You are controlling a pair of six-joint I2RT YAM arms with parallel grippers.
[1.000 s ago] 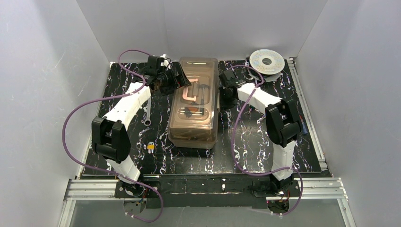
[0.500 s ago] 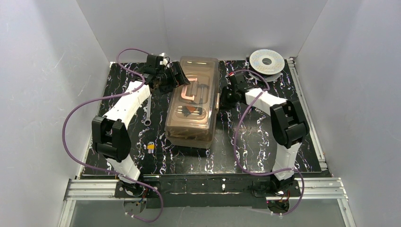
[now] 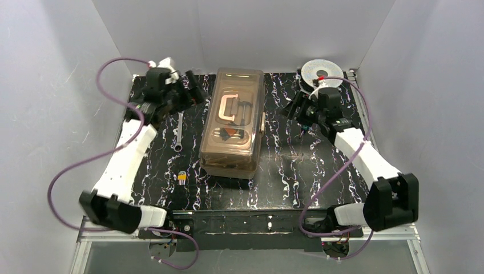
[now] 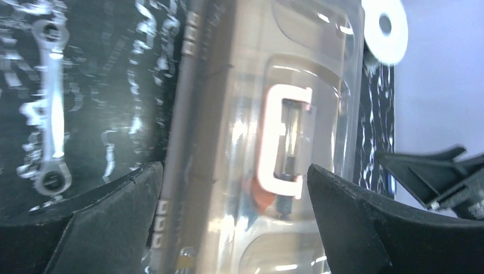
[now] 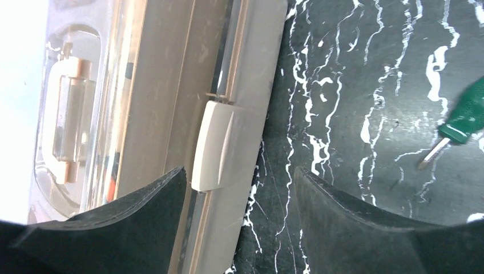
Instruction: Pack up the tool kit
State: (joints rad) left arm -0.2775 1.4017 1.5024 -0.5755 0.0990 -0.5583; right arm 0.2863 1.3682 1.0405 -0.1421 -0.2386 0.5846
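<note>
The tan toolbox [image 3: 231, 123] lies in the middle of the mat with its translucent lid shut and the cream handle [image 4: 282, 140] flat on top. Orange and dark tools show dimly through the lid. My left gripper [image 3: 188, 94] is open off the box's far left corner, apart from it; in the left wrist view the gripper [image 4: 231, 171] has nothing between its fingers. My right gripper [image 3: 298, 113] is open to the right of the box. In the right wrist view the gripper [image 5: 240, 171] faces the cream side latch [image 5: 212, 145] without touching it.
A silver wrench [image 3: 179, 130] lies on the mat left of the box, also seen from the left wrist [image 4: 48, 137]. A small key set [image 3: 181, 177] lies nearer the front. A green-handled screwdriver [image 5: 465, 117] lies right of the box. The round spool [image 3: 321, 73] sits at the back right.
Both arms have swung outward away from the toolbox. The right gripper came off the box's right side and opened. The box shifted slightly to the left and turned a little.
</note>
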